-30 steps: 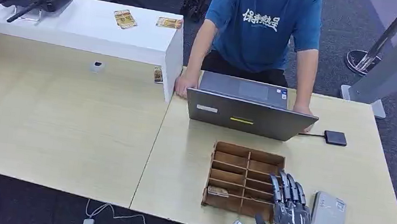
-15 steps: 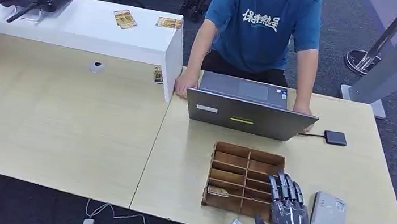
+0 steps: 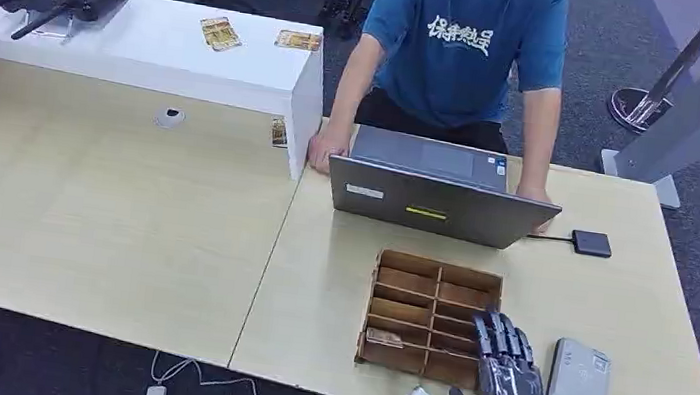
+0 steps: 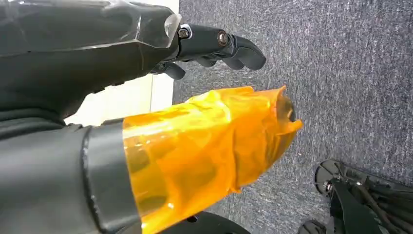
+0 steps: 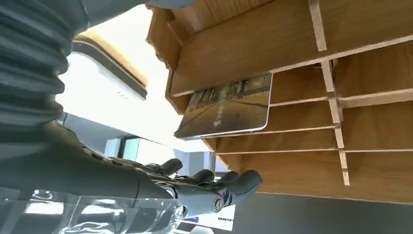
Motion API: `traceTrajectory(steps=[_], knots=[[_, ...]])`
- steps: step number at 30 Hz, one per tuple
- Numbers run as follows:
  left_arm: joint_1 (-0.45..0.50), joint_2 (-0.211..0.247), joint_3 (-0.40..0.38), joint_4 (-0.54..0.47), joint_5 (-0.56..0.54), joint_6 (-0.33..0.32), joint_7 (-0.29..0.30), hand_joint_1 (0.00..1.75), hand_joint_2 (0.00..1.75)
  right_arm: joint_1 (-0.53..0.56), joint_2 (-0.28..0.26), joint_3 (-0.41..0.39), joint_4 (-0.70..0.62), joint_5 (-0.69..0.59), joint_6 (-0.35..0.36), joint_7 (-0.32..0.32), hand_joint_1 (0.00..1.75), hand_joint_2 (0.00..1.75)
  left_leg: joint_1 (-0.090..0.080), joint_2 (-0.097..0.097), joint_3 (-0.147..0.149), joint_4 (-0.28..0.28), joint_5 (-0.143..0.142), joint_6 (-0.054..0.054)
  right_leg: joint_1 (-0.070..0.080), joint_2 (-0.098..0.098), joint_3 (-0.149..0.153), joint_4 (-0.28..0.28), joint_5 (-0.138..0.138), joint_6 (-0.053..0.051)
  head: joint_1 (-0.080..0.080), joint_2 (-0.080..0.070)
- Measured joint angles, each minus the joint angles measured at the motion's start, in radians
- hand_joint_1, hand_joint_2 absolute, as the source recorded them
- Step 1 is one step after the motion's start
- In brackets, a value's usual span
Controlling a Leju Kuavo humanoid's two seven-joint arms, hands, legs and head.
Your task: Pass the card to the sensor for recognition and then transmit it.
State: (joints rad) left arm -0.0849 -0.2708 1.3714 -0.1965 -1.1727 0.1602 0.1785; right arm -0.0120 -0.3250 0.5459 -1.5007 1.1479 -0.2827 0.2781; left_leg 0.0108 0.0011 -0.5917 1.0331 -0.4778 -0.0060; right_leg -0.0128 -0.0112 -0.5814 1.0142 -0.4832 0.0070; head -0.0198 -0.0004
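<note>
The left hand [image 4: 214, 46] hangs over the floor, fingers extended, grasping nothing. Near the table's [image 3: 122, 220] front edge stands the wooden rack [image 3: 432, 316], the card [image 3: 385, 338] lying in a front slot. The right hand [image 3: 507, 383], fingers spread and released, has sunk slightly toward that edge, between rack and card reader [image 3: 578, 383]; the pickup seems not yet begun.

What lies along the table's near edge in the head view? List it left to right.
Card in the wooden organizer → right robot hand → grey sensor.
</note>
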Motion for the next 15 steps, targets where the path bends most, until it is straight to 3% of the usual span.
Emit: traceTrajectory(steps=[15], knots=[[0.000, 0.000, 0.000, 0.000, 0.013, 0.006, -0.002, 0.00, 0.00, 0.026, -0.039, 0.010, -0.089, -0.036, 0.023, 0.003, 0.00, 1.75, 0.000, 0.000, 0.000, 0.000, 0.000, 0.000, 0.000, 0.000, 0.000, 0.000, 0.000, 0.000, 0.000, 0.000]])
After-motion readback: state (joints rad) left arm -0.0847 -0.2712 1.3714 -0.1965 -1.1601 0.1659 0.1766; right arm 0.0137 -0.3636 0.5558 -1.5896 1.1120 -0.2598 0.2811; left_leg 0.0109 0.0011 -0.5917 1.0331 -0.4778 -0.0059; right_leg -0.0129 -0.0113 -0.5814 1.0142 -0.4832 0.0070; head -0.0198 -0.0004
